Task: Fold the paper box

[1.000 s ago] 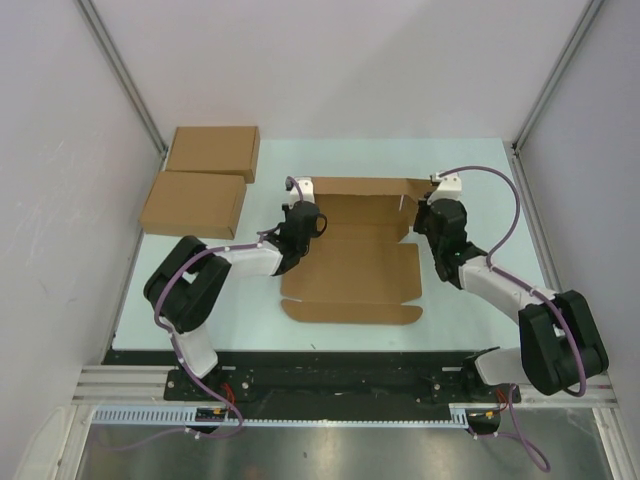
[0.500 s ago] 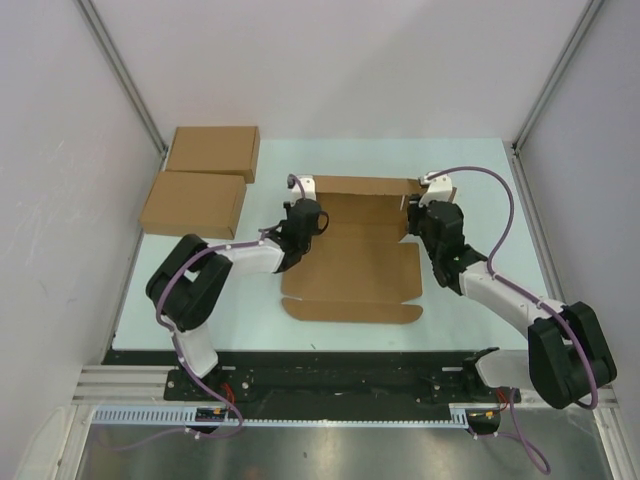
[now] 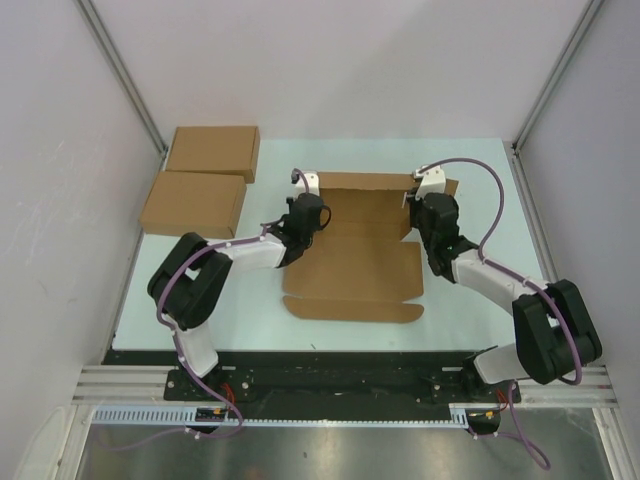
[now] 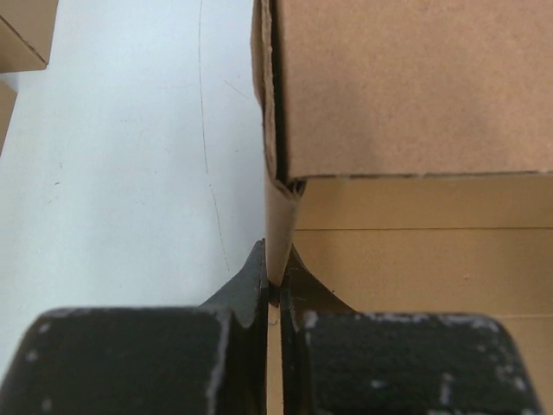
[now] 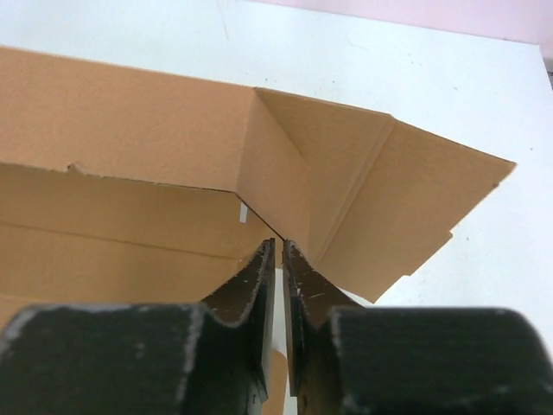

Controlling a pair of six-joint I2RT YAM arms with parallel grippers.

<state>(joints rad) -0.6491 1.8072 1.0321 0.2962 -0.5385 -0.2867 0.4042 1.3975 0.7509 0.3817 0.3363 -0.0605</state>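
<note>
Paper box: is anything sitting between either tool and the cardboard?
Nothing visible. The left tool is pinched on the left flap of the paper box; the right tool sits with its tips at the right flap's fold, grip unclear.

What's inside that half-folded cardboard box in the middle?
Nothing visible: the paper box shows only its bare, creased floor. From above, the left arm and right arm cover small patches by its side walls.

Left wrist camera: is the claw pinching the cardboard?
Yes, the left gripper is shut on the edge of a thin upright flap of the paper box.
</note>
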